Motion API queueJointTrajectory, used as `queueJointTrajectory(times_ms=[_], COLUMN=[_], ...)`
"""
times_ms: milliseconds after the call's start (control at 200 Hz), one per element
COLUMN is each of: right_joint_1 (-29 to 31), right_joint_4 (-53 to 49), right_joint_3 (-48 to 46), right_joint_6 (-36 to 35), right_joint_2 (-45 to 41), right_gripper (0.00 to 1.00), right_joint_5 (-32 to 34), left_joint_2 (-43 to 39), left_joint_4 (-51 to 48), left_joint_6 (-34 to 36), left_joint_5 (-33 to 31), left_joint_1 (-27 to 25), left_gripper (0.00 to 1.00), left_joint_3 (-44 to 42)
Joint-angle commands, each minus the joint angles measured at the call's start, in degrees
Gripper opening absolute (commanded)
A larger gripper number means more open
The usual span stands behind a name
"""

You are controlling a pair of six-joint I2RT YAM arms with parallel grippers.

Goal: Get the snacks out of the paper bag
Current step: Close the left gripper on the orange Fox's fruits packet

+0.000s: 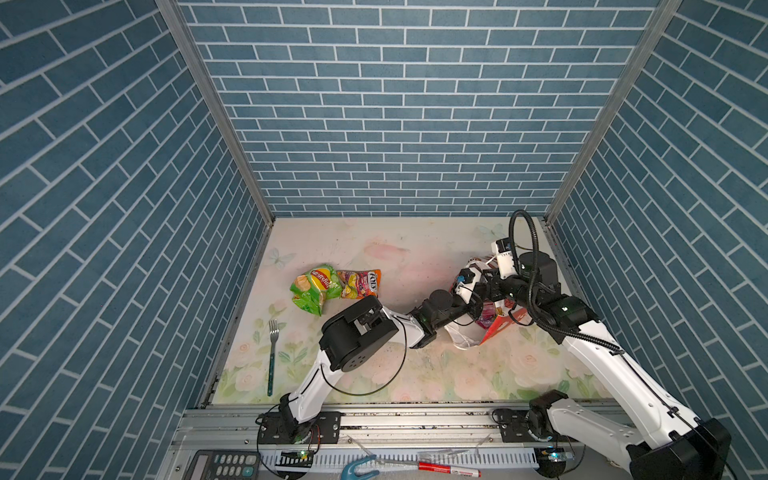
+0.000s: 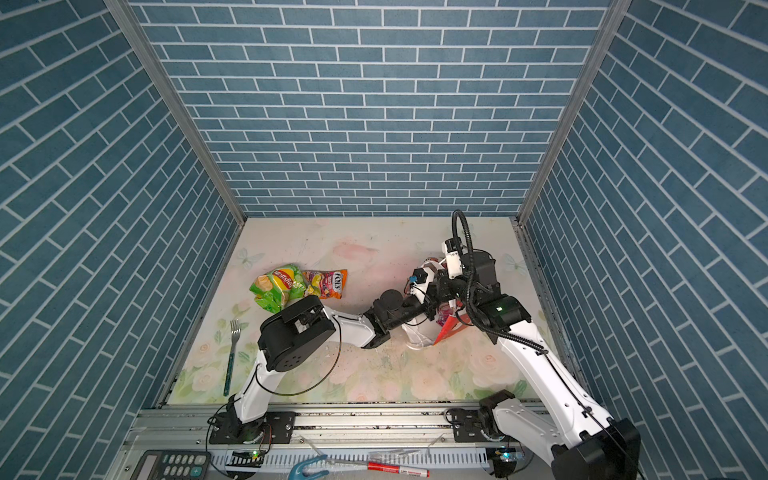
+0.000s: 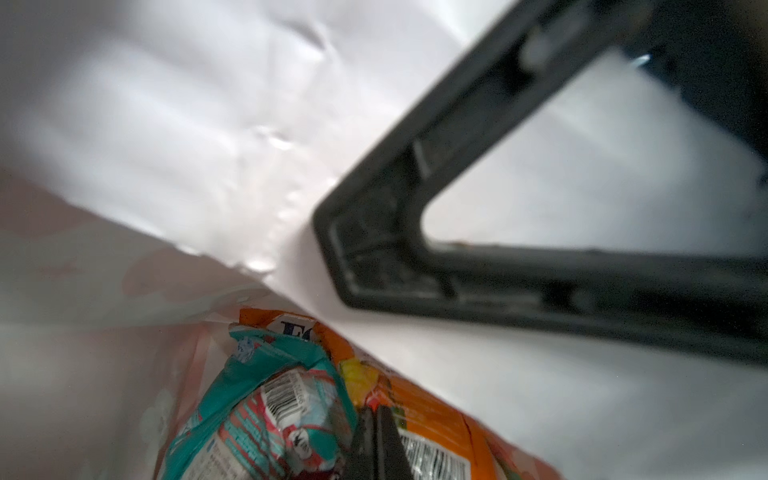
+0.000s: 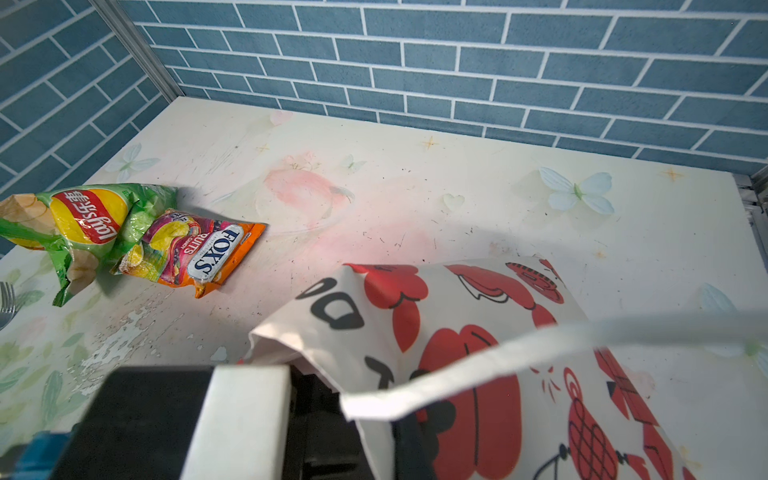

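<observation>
left gripper (image 3: pixel 376 440) shut inside paper bag (image 4: pixel 478 316) between teal packet (image 3: pixel 266 399) and orange packet (image 3: pixel 436 419), can't tell which it has; right gripper (image 4: pixel 405 451) pinches the rim, so I'd pull straight up, slowly.

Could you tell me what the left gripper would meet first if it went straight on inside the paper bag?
Probably a packet: the left gripper, shut, points deeper into the paper bag, tips between the teal-white packet and the orange FOX'S packet. Which it touches first is unclear.
</observation>
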Motion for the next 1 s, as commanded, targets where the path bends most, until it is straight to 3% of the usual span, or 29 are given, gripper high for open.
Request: queueJointTrajectory(times_ms=[0, 665, 995], right_joint_1=[0.0, 0.0, 0.0], right_joint_4=[3.6, 2.3, 1.9], right_joint_3=[0.5, 0.0, 0.2], right_joint_6=[1.1, 2.3, 4.8], right_joint_2=[-2.2, -3.2, -1.2], right_gripper=[0.00, 0.00, 0.00], right_joint_5=[1.5, 1.7, 2.6], left_joint_2=[-2.2, -15.1, -19.5], left_joint_4=[2.0, 8.1, 8.4], left_joint_6=[1.4, 2.8, 4.3], left_joint_5=[-1.7, -5.6, -11.8], left_joint_1=[0.2, 0.1, 0.3], left_gripper=[0.00, 0.00, 0.00], left_joint_3=[-1.8, -16.6, -22.6])
